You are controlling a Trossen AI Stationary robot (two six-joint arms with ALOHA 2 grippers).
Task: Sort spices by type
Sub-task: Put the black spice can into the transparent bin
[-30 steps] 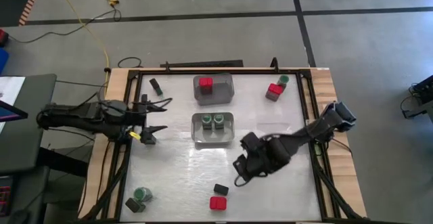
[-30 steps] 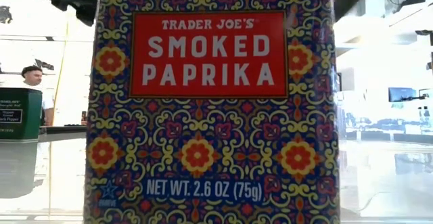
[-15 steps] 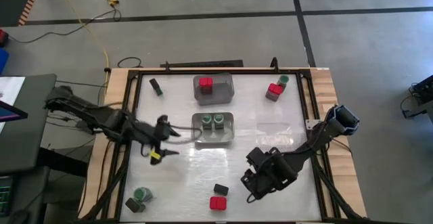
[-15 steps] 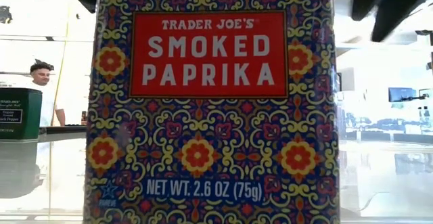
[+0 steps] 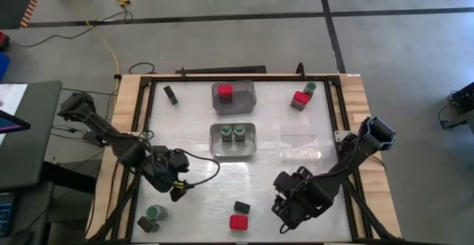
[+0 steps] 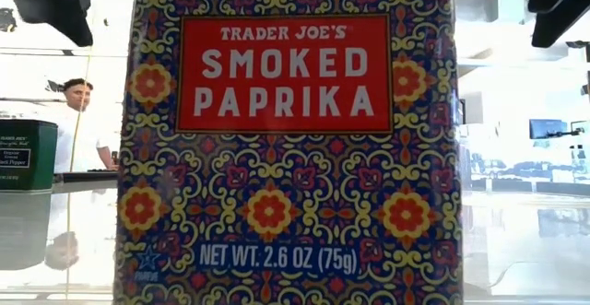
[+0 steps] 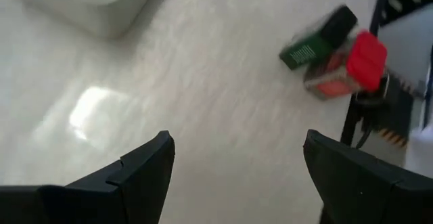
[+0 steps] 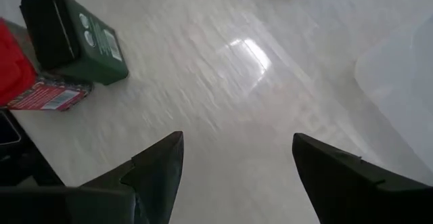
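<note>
Red-topped paprika box (image 5: pixel 238 222) stands at the near edge of the white table (image 5: pixel 222 182), filling the low view; a dark tin (image 5: pixel 241 207) sits just beside it. Right gripper (image 5: pixel 282 219) hangs over the near right part of the table, near that pair, fingers spread wide, empty. Near left corner: a green-lidded jar (image 5: pixel 155 213) with another dark tin (image 5: pixel 147 224) touching or just beside it. Left gripper (image 5: pixel 180 188) hovers a bit beyond them, jaws also wide, holding nothing. Mid-table, a clear bin (image 5: pixel 233 141) holds two green-lidded jars; an empty-looking clear bin (image 5: pixel 304 145) sits to its right. Farther back, a third clear bin (image 5: pixel 233 97) holds one red-topped box. Far right corner has a red-topped box (image 5: pixel 301 99) with a green jar (image 5: pixel 309 88) just behind it. Far left, a lone dark tin (image 5: pixel 171 95) lies apart. Beyond the table a person (image 6: pixel 78 130) in white stands in the room.
</note>
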